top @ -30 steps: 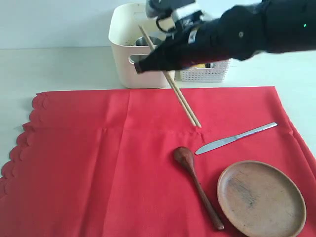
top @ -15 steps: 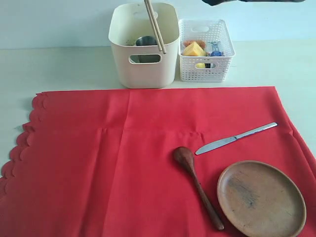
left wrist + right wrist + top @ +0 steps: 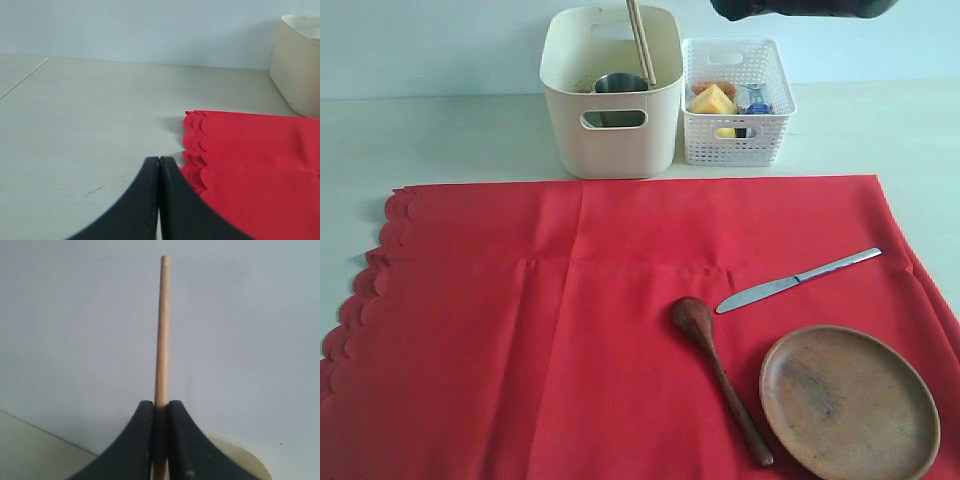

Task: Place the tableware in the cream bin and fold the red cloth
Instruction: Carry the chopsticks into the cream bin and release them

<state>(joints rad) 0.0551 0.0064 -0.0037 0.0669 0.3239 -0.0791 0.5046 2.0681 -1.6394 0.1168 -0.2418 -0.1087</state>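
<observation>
Dropping the pair of long pale wooden chopsticks (image 3: 641,42) into the tall cream plastic bin (image 3: 610,130) looks to be the step in hand. The right gripper (image 3: 161,407) is clenched on them, its two black fingers pinching the sticks, whose free length points away from the wrist camera. In the exterior view the chopsticks stand steeply with a slight lean. Their lower ends are inside the bin's mouth, just above the shiny steel cup (image 3: 618,83) that sits in the bin. Only the dark right arm (image 3: 800,8) shows there, at the far edge above the small white lattice basket (image 3: 735,140).

To do this well, I would bring the tips lower, close to the cup or the bin's floor, before the fingers part, so the sticks neither bounce nor tip over the rim. Aiming them at the middle of the bin should stop such long sticks leaning out towards the basket on the right.

The left gripper (image 3: 159,161) is pressed closed on nothing, held well above the pale table (image 3: 75,125) at the left, near the scalloped edge of the large bright red cloth (image 3: 250,165). The cloth lies spread flat on the near side of the bins. On its near right part rest a slim steel knife (image 3: 798,280), a dark wooden spoon (image 3: 720,385) and a round brown wooden plate (image 3: 850,400), all to be binned before any folding.
</observation>
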